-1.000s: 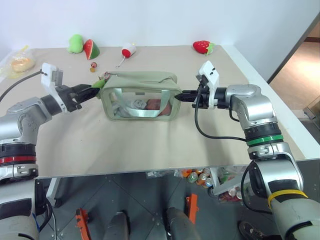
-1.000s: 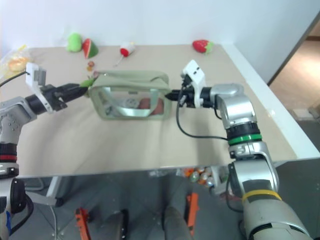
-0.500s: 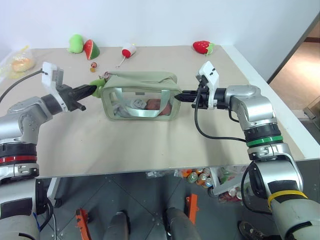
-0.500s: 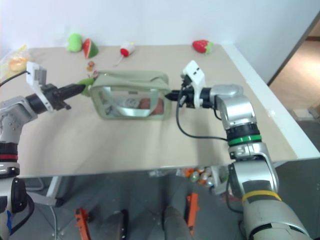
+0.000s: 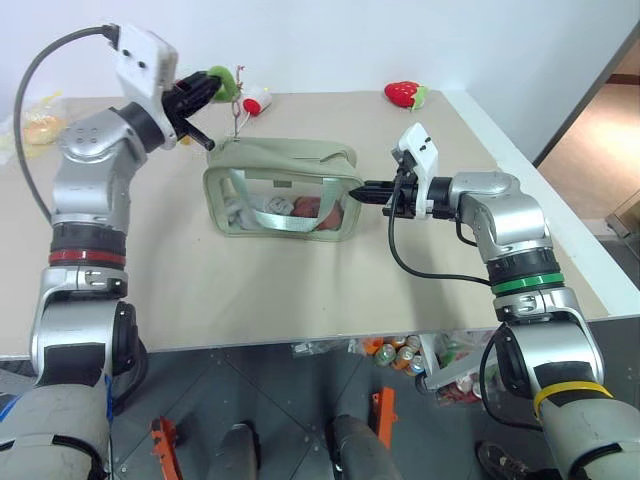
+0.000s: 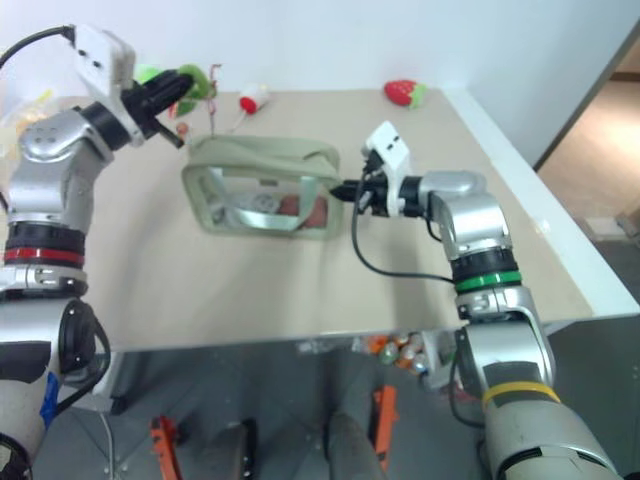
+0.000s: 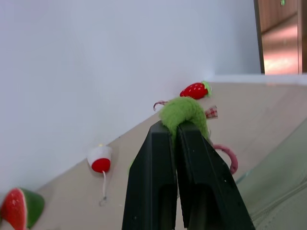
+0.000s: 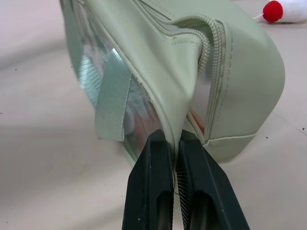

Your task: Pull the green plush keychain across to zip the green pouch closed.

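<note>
pouch (image 5: pixel 283 190) mid-table | keychain (image 5: pixel 221 80) above its left end | strawberry (image 5: pixel 403 93) behind right

Right gripper (image 8: pixel 174 140) pinching the green pouch (image 8: pixel 192 72)
Black fingers clamp its end seam; zipper curves above, a red-and-white toy (image 8: pixel 283 10) sits upper right.

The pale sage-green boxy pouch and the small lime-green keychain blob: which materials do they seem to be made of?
The pale sage-green boxy pouch looks like smooth, matte faux leather or coated fabric with stitched seams, clear glossy plastic windows and a woven webbing strap. The small lime-green keychain blob looks like fuzzy plush, judging by its soft nap.
</note>
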